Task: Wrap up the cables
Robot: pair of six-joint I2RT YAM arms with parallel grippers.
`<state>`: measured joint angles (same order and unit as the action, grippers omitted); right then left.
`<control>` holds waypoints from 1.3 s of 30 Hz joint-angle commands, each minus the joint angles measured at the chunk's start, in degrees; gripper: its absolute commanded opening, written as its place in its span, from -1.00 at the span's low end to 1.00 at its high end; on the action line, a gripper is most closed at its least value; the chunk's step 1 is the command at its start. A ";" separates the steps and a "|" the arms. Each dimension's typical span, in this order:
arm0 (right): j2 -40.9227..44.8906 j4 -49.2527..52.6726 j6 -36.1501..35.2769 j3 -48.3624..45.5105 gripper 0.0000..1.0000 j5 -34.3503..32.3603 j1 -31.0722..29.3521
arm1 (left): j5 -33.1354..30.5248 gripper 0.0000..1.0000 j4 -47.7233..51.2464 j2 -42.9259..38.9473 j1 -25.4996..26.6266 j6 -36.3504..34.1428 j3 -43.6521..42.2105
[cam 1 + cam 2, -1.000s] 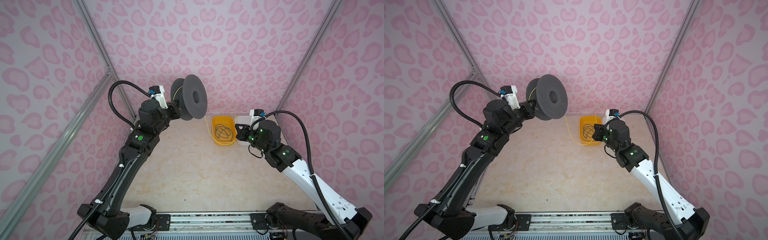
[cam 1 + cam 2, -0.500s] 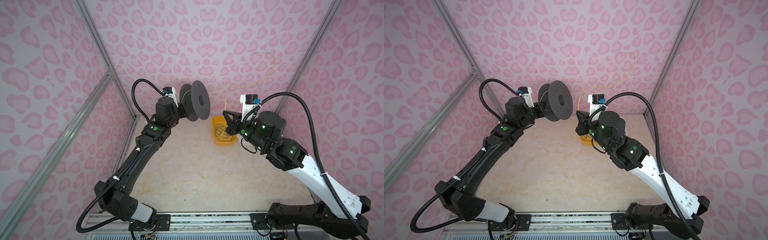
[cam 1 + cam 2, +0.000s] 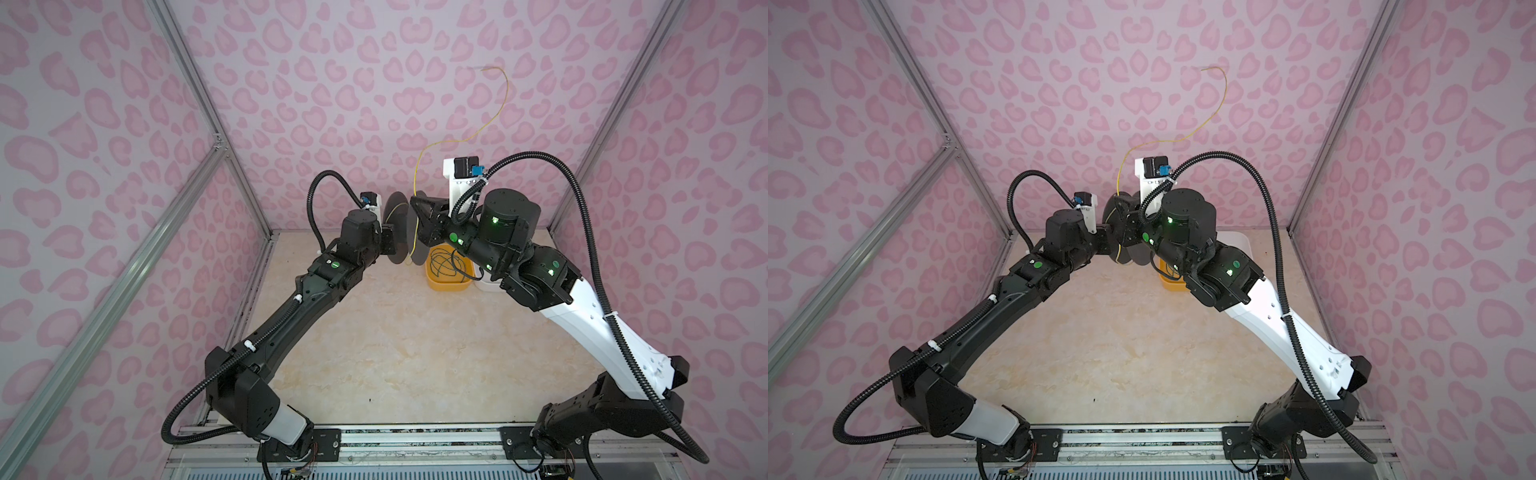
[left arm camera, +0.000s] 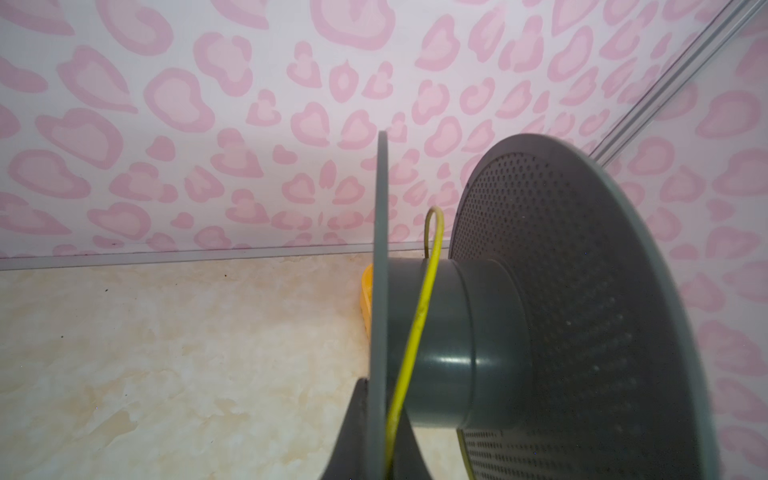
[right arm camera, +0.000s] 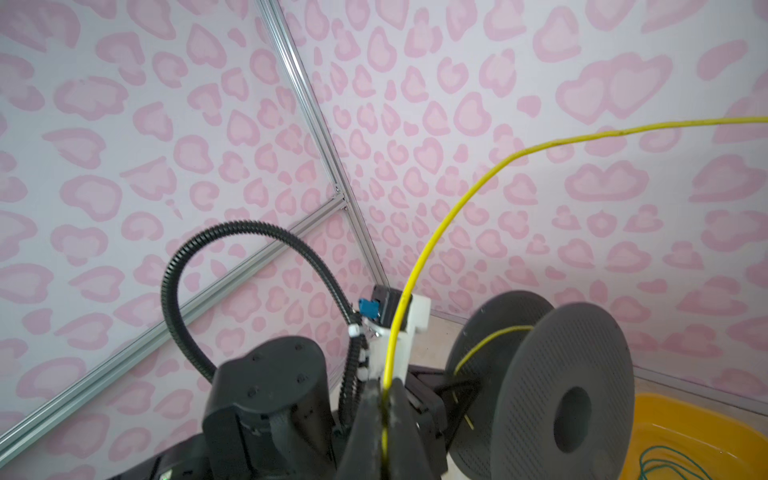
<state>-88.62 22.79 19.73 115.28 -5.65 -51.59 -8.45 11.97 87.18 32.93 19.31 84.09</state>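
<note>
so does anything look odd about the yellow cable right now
Yes. The yellow cable has a long free end that rises from the right pincer and arcs high in the air, unsupported. Only a single loose turn crosses the hub of the spool, so it is barely wrapped.

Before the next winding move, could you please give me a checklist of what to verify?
1. Grip of right tool on yellow cable: ok, shut on it.
2. Grip of left tool on a flange of the spool: ok.
3. The yellow cable lies over the hub, between the flanges: ok.
4. Cable fixed to the hub: cannot tell.
5. Cable's free end clear of the wall: cannot tell.
6. The green cable lies in the bin: ok.
</note>
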 commanded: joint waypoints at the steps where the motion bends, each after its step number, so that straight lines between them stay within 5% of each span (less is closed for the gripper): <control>1: -2.97 1.02 -2.78 5.87 -1.00 0.19 0.16 | -4.39 -0.92 -2.80 -1.40 2.24 -4.58 -2.16; 13: -11.01 5.29 -2.47 20.89 -1.00 3.73 3.85 | -16.24 -0.92 -3.55 -5.25 9.81 -9.40 -14.31; 25: -11.52 6.06 -1.32 20.95 -1.00 6.39 9.15 | -21.72 -0.92 -2.65 -9.57 15.61 -13.41 -22.76; 39: -12.05 4.09 0.82 19.00 -1.00 12.65 17.19 | -24.55 -0.92 6.19 -19.62 19.81 -6.74 -34.72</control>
<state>-100.36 36.69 19.44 134.34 5.76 -35.92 -32.45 8.08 68.90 52.47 11.40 51.48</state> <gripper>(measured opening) 0.049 0.085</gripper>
